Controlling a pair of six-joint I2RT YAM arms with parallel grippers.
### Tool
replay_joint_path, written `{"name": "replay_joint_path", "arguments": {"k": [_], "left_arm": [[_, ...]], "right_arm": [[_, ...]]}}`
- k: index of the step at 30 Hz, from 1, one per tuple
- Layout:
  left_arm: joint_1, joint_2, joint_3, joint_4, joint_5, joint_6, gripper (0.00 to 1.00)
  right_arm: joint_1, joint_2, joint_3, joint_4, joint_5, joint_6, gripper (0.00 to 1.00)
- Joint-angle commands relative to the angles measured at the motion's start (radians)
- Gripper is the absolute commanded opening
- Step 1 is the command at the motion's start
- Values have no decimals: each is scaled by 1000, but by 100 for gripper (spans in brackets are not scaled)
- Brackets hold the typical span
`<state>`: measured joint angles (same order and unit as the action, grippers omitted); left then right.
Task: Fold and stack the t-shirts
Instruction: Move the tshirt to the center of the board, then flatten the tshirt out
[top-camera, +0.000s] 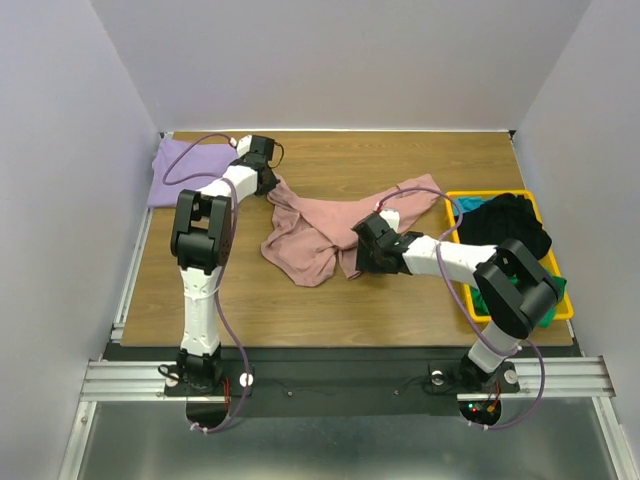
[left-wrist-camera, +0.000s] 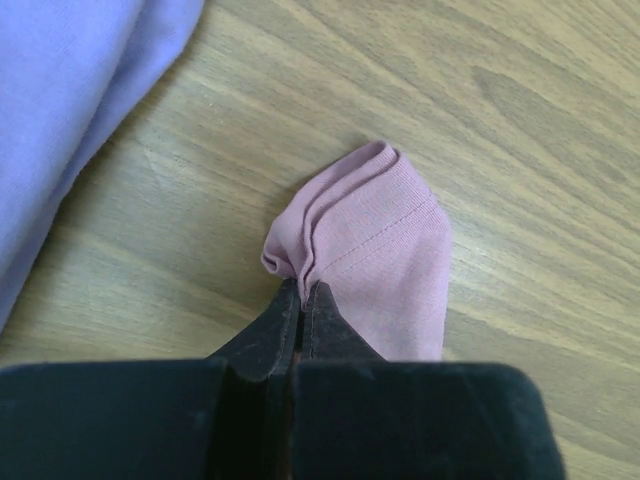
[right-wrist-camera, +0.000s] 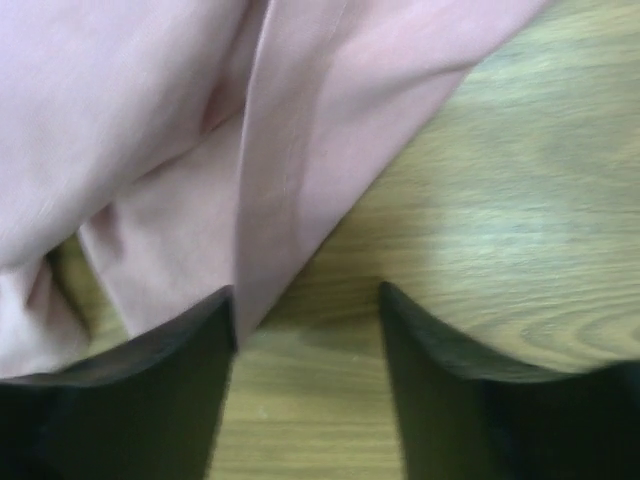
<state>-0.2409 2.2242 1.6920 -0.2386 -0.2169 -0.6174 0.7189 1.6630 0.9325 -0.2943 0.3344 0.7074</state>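
Observation:
A dusty pink t-shirt lies crumpled across the middle of the wooden table. My left gripper is shut on its upper left corner; in the left wrist view the fingertips pinch a bunched pink hem. My right gripper is open at the shirt's lower right edge; in the right wrist view the pink cloth lies against its left finger, with bare wood between the fingers. A lavender t-shirt lies flat at the back left corner and shows in the left wrist view.
A yellow bin at the right edge holds a black shirt and green and teal cloth. White walls close in the table on three sides.

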Motion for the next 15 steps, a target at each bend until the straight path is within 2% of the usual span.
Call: {"name": "replay_joint_path", "arguments": {"k": [1,2,3,6,9,11,15], "left_arm": [[-3,-179,-78,64,-10,31,0],[-3,-257,-139,80,-24,34,0],[-3,-297,-168,114,-32,35,0],[-3,-462,-273,136,-91,41,0],[-3,-634,-362,150,-142,36,0],[-3,-731,-426,162,-153,28,0],[-5,-1044,-511,174,-173,13,0]], "right_arm": [[4,49,57,64,109,18,55],[4,56,71,64,123,15,37],[4,60,75,64,149,11,26],[4,38,69,61,224,13,1],[4,-55,69,32,337,-12,0],[4,-173,74,3,420,-46,1],[5,-417,94,-14,500,-141,0]]}}
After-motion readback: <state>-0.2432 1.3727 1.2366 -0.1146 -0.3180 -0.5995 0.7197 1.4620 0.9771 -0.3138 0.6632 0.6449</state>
